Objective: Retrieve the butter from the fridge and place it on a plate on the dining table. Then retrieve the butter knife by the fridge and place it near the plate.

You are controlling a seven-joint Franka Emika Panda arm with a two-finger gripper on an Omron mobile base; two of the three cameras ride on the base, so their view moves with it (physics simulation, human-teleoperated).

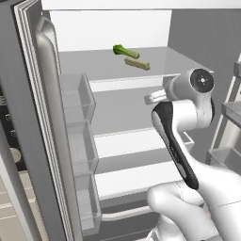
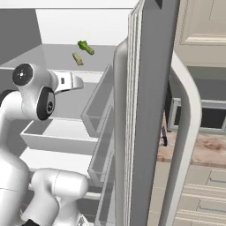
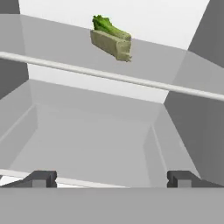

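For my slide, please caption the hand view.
Open gripper faces the fridge shelf holding the butter.

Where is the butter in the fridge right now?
The butter lies on the upper shelf of the open fridge, just in front of the green vegetable. In the hand view it sits above and ahead of the open gripper.

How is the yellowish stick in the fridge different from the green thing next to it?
The butter is a pale yellowish, plain blocky stick; the green leafy vegetable is bright green with a frilly end. The butter lies nearer the shelf's front edge; the vegetable sits farther back. Both are small and lie flat on the same upper shelf of the open fridge.
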